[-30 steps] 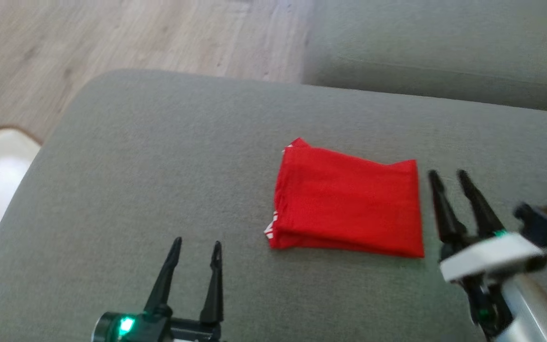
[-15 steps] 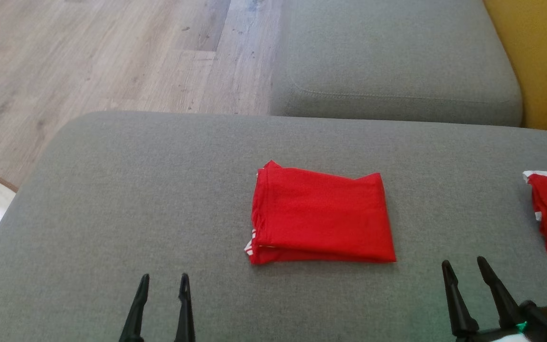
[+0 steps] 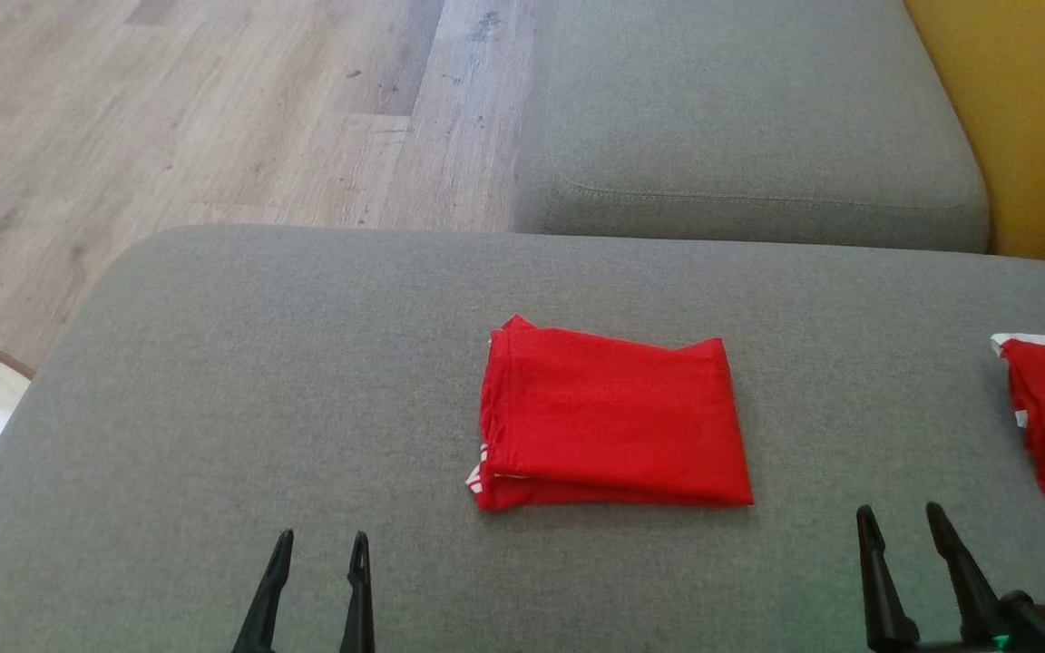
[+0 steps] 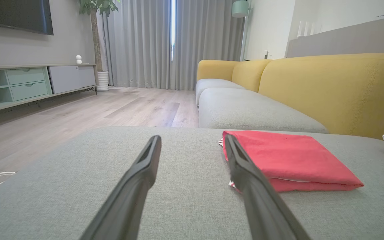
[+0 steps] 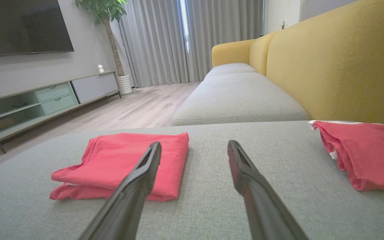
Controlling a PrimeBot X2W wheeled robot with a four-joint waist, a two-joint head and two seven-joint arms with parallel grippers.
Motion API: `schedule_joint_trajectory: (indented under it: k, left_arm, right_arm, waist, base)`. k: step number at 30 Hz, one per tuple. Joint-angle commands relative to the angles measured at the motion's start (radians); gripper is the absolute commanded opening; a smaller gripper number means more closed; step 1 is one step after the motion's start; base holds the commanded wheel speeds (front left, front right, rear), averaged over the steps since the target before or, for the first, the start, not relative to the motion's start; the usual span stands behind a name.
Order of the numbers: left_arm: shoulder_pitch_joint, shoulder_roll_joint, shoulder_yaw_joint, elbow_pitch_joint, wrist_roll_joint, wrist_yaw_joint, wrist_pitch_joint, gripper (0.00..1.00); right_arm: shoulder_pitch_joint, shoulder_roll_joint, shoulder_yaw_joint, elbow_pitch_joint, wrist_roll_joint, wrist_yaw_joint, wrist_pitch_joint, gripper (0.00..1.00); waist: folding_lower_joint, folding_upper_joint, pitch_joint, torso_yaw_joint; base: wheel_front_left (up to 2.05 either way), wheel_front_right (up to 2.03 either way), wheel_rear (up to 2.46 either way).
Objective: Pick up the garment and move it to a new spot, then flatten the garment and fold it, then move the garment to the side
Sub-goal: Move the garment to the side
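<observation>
The folded red garment [image 3: 609, 417] lies on the grey cushion [image 3: 259, 381], left claw [image 3: 323, 537] and right claw [image 3: 899, 510] both spread, empty.

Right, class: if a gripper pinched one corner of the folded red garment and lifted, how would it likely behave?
The folded red garment is thin cloth in loose layers, so it would probably droop and unfold. It seems light: the grey cushion under it shows no dent. Pushed, it may bunch, since the weave looks rough.
</observation>
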Motion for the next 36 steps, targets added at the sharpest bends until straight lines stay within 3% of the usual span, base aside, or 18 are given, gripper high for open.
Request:
schedule_joint_trajectory:
  k: [1,28,36]
  left_arm:
    - [-0.024,-0.005,0.039,-0.030,0.008,-0.008,-0.006,1.00]
    - [-0.027,-0.016,0.042,-0.038,0.008,-0.022,-0.006,1.00]
    - [-0.052,-0.018,0.021,-0.047,-0.044,-0.030,-0.006,1.00]
  right_arm:
    - [-0.025,-0.010,0.014,-0.033,-0.005,0.007,-0.012,1.00]
    - [-0.025,-0.013,0.016,-0.027,-0.012,0.007,-0.012,1.00]
    - [-0.115,-0.022,0.045,0.086,0.031,0.007,-0.012,1.00]
  waist:
    - [0.0001,0.0000,-0.001,-0.002]
    - [0.0001,0.0000,0.031,-0.006]
    - [0.0001,0.0000,0.090,0.014]
  base:
    - [0.00,0.00,0.00]
    - [0.00,0.00,0.00]
    - [0.00,0.00,0.00]
